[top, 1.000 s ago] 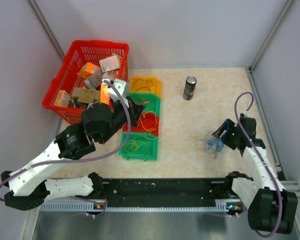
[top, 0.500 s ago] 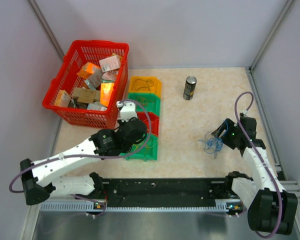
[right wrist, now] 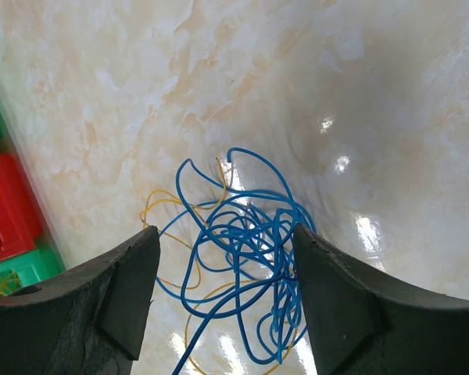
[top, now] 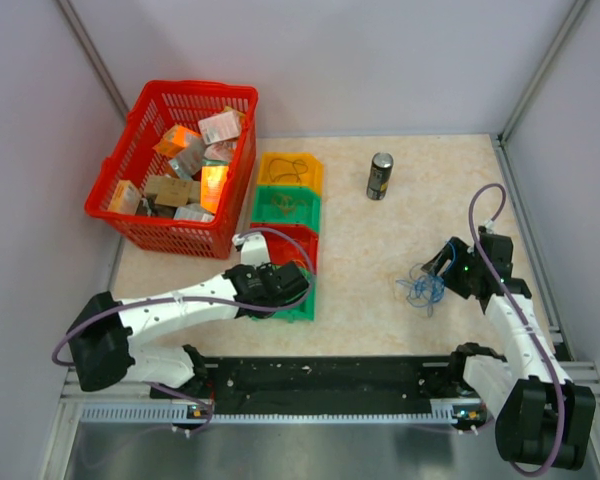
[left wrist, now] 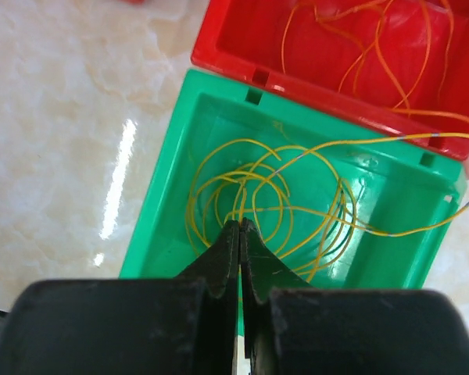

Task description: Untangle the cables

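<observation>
left gripper [left wrist: 239, 228], shut on a yellow cable, has pulled back over the near green bin [left wrist: 219, 117]; well right of it, right gripper [right wrist: 223, 238] stays open around the blue cables [top: 422, 290], still knotted.

Overhead wide; 2 wrists close, downward; share bins [left wrist: 166, 180].

you've got a beige table [top: 360, 300]: a red basket [top: 130, 135] at upper left, a row of bins [top: 313, 205] beside it, a can [top: 380, 176] upper centre, blue cables [top: 423, 290] at right.
</observation>
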